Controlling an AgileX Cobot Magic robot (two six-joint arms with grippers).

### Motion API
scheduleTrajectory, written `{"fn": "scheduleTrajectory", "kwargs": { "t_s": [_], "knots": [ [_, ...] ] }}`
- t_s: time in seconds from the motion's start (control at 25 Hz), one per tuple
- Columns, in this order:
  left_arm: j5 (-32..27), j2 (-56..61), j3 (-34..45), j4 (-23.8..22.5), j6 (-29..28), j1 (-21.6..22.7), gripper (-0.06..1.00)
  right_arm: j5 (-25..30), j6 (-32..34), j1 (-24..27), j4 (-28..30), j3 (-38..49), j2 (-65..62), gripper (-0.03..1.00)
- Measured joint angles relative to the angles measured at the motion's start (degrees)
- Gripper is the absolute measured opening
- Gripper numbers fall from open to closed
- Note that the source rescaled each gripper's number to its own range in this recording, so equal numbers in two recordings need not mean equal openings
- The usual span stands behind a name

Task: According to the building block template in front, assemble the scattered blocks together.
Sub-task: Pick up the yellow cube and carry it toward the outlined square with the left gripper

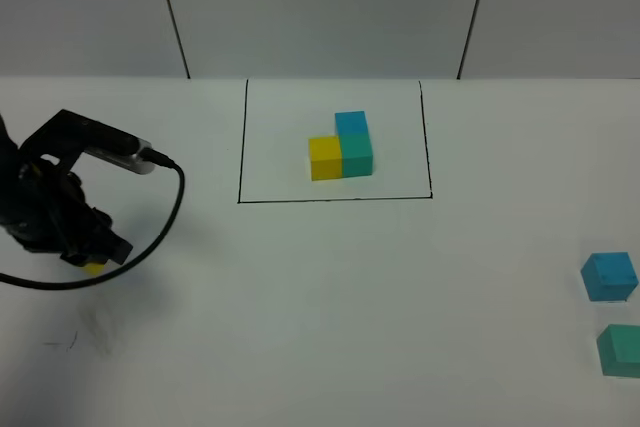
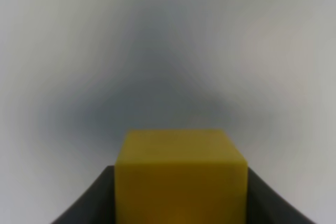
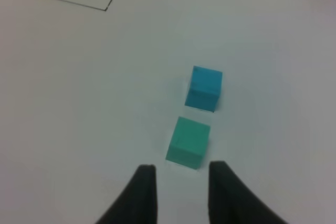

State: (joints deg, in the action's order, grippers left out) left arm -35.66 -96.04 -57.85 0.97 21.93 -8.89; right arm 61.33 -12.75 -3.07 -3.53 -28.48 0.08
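The template stands at the table's middle back inside a black drawn frame (image 1: 335, 200): a yellow cube (image 1: 325, 158) joined to a teal cube (image 1: 357, 154), with a blue cube (image 1: 351, 124) behind the teal one. My left gripper (image 1: 92, 259) at the far left is shut on the loose yellow cube (image 1: 93, 268), which fills the space between the dark fingers (image 2: 86, 205) in the left wrist view (image 2: 181, 174). The loose blue cube (image 1: 609, 276) and loose teal cube (image 1: 621, 349) lie at the right edge. My right gripper (image 3: 181, 182) is open and empty, just short of the teal cube (image 3: 189, 142), with the blue cube (image 3: 205, 87) beyond it.
A black cable (image 1: 170, 209) loops from the left arm over the table. Faint pencil marks (image 1: 75, 339) show on the table at the front left. A corner of the template frame (image 3: 107, 9) shows in the right wrist view.
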Motion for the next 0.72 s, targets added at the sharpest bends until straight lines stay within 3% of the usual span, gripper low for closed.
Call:
{"fn": "scheduleTrajectory", "kwargs": {
  "t_s": [0.32, 0.72],
  "knots": [
    [-12.0, 0.0, -9.2, 1.1, 21.8, -11.9, 0.00, 0.0, 0.0, 0.0, 0.0, 0.0, 0.0, 0.00],
    [-4.3, -2.5, -11.3, 14.9, 36.8, -20.6, 0.00, 0.0, 0.0, 0.0, 0.0, 0.0, 0.0, 0.00]
  ]
}}
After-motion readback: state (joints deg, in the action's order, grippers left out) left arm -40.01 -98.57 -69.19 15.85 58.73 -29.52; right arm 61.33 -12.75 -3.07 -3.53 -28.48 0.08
